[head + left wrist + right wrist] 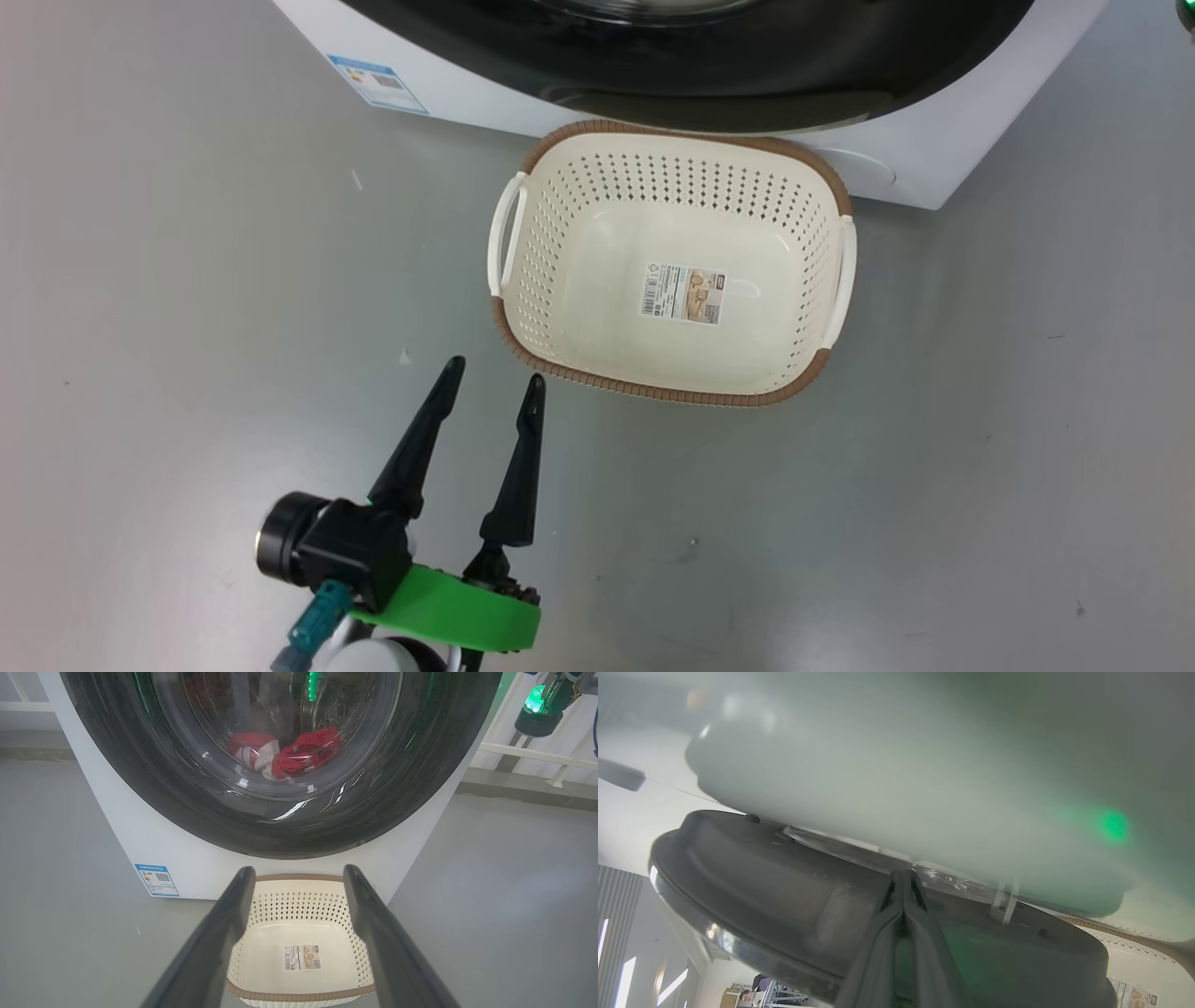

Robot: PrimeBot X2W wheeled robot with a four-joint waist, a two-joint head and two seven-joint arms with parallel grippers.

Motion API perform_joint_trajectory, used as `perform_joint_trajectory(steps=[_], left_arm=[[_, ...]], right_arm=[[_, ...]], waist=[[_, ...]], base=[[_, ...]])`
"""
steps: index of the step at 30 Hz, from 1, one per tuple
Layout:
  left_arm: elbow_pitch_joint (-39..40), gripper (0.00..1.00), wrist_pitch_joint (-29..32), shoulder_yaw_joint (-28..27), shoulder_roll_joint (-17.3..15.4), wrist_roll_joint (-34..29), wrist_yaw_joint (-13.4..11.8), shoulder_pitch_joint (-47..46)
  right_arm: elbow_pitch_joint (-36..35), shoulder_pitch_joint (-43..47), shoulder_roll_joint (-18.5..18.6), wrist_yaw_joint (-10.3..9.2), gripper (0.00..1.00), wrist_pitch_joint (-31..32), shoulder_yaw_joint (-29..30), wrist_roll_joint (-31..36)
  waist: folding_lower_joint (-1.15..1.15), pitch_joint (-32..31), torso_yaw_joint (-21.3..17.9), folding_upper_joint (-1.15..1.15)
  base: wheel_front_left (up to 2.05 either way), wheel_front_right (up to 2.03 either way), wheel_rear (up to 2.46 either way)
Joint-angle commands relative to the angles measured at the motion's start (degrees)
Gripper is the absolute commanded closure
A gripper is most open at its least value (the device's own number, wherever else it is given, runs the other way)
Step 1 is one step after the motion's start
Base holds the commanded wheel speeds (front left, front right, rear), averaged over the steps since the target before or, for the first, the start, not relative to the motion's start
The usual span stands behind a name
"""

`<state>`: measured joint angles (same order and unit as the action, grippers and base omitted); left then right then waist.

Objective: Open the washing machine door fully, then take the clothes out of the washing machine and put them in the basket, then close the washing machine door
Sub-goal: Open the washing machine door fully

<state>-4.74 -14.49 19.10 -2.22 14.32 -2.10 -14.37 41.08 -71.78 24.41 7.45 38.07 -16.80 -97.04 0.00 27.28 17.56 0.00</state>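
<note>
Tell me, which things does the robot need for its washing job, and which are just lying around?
Needed for the job:
washing machine
washing machine door, shut
clothes, inside the drum
basket, empty
left gripper
right gripper

Just lying about:
white scraps on the floor
white railing

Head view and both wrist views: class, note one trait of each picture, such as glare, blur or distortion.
Head view: the basket is sharp and evenly lit. Left wrist view: white glare streaks and green reflections on the washing machine door, the clothes dim behind its glass. Right wrist view: a pale surface near the lens is blurred, with a green glow.
</note>
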Motion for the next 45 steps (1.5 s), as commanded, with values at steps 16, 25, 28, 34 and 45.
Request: perform_joint_trajectory(steps=[16, 25, 28, 34, 45], left_arm=[[0.3, 0.00, -0.5, -1.5, -0.7, 0.2, -0.2, -0.1], [0.0, 0.00, -0.5, -1.5, -0.7, 0.4, 0.1, 1.4], [0.0, 0.00, -0.5, -1.6, -0.7, 0.5, 0.2, 1.9], [0.0, 0.00, -0.5, -2.0, -0.7, 0.6, 0.2, 3.3], [-0.2, 0.00, -0.5, -2.7, -0.7, 1.0, 0.0, 5.5]], right_arm=[[-4.1, 6.5, -4.1, 0.03, 1.00, 2.8, 0.0, 1.9], [-7.3, 11.7, -5.8, 0.03, 1.00, 4.6, -0.8, 3.0], [-8.8, 13.8, -6.0, 0.03, 1.00, 5.1, -1.1, 3.5], [-11.4, 18.4, -6.7, 0.03, 1.00, 5.5, -1.4, 4.3], [-14.5, 23.4, -8.3, 0.03, 1.00, 6.6, -2.1, 4.9]], waist=[[0.00, -4.2, -1.3, 0.00], [0.00, -7.1, -1.1, 0.00], [0.00, -8.1, -0.8, 0.00], [0.00, -10.1, 0.1, 0.00], [0.00, -13.0, 2.1, 0.00]], base=[[0.00, 0.00, 0.00], [0.00, 0.00, 0.00], [0.00, 0.00, 0.00], [0.00, 0.00, 0.00], [0.00, 0.00, 0.00]])
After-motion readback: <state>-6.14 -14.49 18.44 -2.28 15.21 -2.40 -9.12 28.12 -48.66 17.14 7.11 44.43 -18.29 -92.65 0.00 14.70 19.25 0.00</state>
